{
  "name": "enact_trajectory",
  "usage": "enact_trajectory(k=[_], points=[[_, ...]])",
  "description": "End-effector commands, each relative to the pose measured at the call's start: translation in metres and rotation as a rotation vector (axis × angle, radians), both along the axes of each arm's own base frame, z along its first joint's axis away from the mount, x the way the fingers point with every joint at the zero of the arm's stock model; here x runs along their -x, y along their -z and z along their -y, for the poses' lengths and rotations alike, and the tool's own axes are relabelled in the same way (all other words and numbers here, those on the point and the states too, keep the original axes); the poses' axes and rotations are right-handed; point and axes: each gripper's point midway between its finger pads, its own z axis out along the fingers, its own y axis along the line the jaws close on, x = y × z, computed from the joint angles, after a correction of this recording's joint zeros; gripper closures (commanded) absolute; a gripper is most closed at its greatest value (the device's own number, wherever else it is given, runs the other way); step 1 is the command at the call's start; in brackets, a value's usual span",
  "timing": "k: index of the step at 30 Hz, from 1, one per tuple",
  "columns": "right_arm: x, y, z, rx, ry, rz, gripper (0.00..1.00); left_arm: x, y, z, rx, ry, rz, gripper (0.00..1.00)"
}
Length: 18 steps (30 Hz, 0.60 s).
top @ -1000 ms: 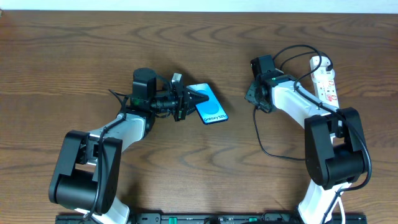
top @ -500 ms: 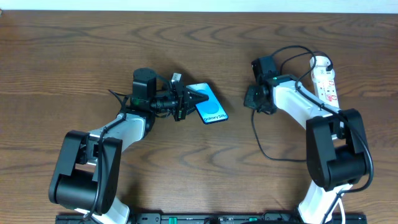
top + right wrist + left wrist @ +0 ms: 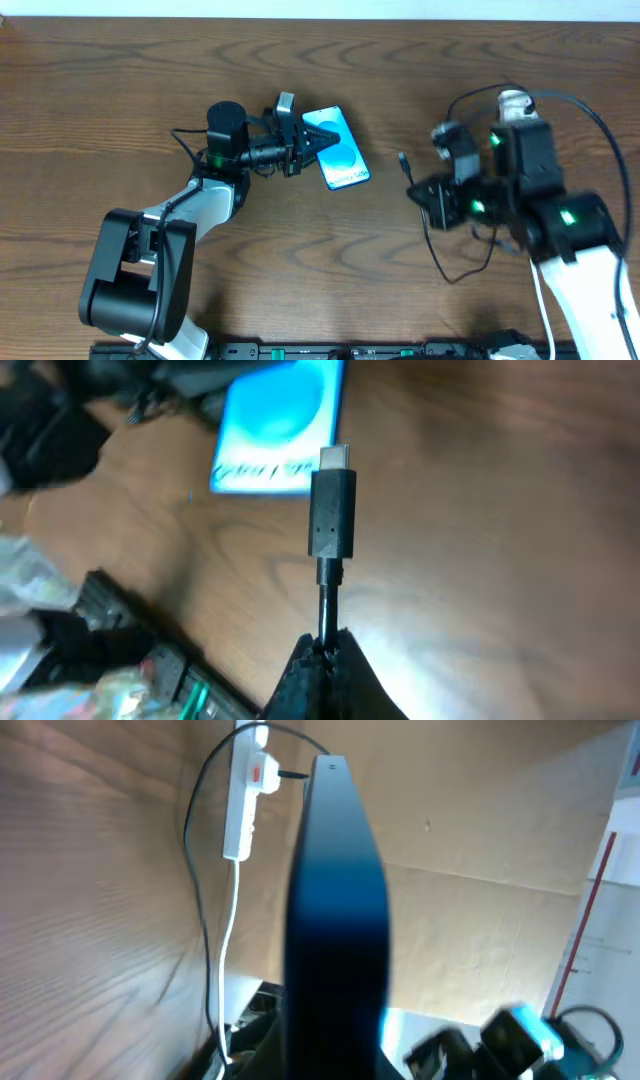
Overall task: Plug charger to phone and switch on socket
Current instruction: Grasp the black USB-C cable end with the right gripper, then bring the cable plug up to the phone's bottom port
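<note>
right tool (image 3: 322, 650) shifted, charger (image 3: 332, 510) tip toward phone (image 3: 275, 425)

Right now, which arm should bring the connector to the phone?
Right. The right claw pinches the charger just behind its connector, which points toward the phone. The left claw is busy gripping the phone.

One phone (image 3: 337, 158), one charger (image 3: 331, 510), one socket (image 3: 243, 805), and two arms, left (image 3: 200, 205) and right (image 3: 580, 250).

Overhead: socket (image 3: 513, 100) mostly hidden under right arm (image 3: 545, 200). Left wrist: phone (image 3: 335, 920) edge-on, blurred, bottom cropped. Right wrist: phone's top cropped; right gripper (image 3: 325, 655) cut off at bottom edge.
</note>
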Motion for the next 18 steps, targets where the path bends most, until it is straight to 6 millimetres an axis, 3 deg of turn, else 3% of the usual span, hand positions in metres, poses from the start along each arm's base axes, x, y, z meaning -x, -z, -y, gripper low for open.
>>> enact_trajectory(k=[1, 4, 5, 9, 11, 15, 18], points=[[0.042, -0.018, -0.003, -0.04, -0.114, 0.033, 0.99, 0.002, -0.019, 0.003, 0.014, 0.048, 0.101, 0.93], [0.063, -0.003, -0.011, -0.061, -0.168, 0.005, 0.99, 0.002, -0.019, 0.003, 0.014, 0.049, 0.101, 0.93], [0.072, 0.015, -0.019, -0.087, -0.193, -0.041, 0.99, 0.002, -0.019, 0.003, 0.015, 0.05, 0.101, 0.93], [0.078, 0.051, -0.051, -0.226, -0.211, -0.14, 0.99, 0.003, -0.034, 0.004, 0.038, 0.064, 0.207, 0.93], [0.073, 0.059, -0.052, -0.193, -0.168, -0.14, 0.99, 0.002, -0.042, 0.004, 0.051, 0.06, 0.252, 0.93], [0.044, 0.059, -0.054, -0.128, -0.018, -0.049, 0.99, 0.004, -0.044, 0.011, 0.055, 0.06, 0.256, 0.93], [0.04, 0.057, -0.058, -0.127, 0.0, -0.027, 0.99, 0.004, -0.044, 0.011, 0.055, 0.061, 0.256, 0.93]])
